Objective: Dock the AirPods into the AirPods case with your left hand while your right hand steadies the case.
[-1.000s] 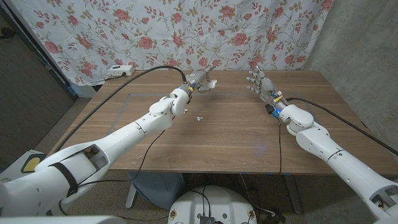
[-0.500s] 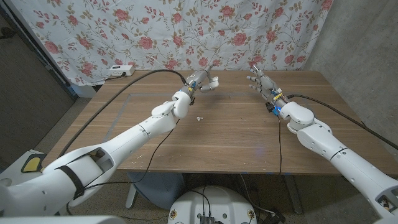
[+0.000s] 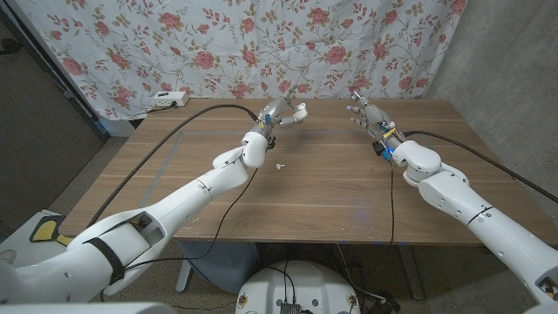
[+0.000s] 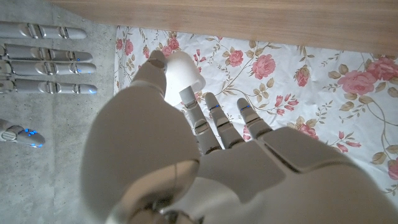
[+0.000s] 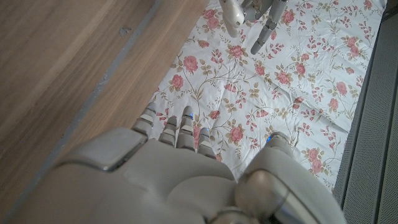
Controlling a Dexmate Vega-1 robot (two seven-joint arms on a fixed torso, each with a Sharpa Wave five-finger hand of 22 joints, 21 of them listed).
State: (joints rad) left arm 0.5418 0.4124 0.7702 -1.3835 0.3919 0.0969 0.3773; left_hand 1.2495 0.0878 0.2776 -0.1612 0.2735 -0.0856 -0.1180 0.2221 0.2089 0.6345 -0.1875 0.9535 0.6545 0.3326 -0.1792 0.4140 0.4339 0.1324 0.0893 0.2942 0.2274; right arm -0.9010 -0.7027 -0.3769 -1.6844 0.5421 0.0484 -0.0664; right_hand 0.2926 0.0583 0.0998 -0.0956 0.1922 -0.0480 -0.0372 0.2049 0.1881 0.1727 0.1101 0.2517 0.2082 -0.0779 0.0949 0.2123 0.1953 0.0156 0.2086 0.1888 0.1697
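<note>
Left hand [image 3: 277,114] grips the smooth, light, slippery AirPods case [image 3: 297,112]; right hand [image 3: 364,113] spread, holding nothing; tiny earbud [image 3: 279,164] on desk [image 3: 331,187] needs a fingertip pinch.

The surface [image 3: 331,183] is brown wood grain. The curtain [image 3: 244,44] is white, patterned with pink and red roses on green stems. The case [image 3: 298,111] is white, as are the arms; each hand [image 3: 277,112] is grey metal. A small white piece [image 3: 279,165] lies on the brown wood.

- Table [image 3: 314,187]: brown wood, matt, with visible grain.
- Curtain [image 3: 218,44]: thin printed cloth, roses on white.
- Case [image 3: 297,112]: smooth white glossy plastic.
- Left hand [image 3: 277,112]: grey metal-look fingers [image 4: 217,121], glossy shell.
</note>
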